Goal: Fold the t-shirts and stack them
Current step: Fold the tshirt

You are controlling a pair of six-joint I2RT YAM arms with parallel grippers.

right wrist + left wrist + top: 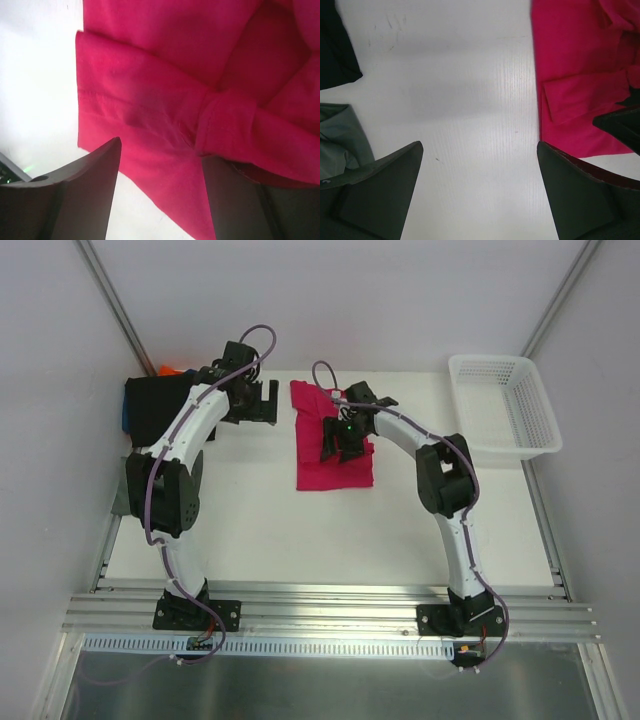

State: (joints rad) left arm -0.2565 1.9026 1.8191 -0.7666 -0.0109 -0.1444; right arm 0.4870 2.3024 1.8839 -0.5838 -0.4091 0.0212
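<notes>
A crimson-pink t-shirt (320, 465) lies partly folded on the white table at the back middle. My right gripper (340, 440) hovers low over its right part, jaws open. In the right wrist view the pink cloth (165, 75) fills most of the frame, and a folded sleeve (235, 125) lies against the tip of the right finger (240, 200); my gripper (162, 155) holds nothing. My left gripper (256, 405) is open and empty over bare table left of the pink shirt (580, 75). A stack of folded shirts, black (152, 405) on top, sits at the back left.
A white mesh basket (540, 430) stands at the back right. Orange cloth (170, 370) and blue cloth (125, 412) show at the stack's edges. Grey-green cloth (340, 135) and black cloth (335, 50) lie left of my left gripper (480, 150). Metal rails run along the table's near edge.
</notes>
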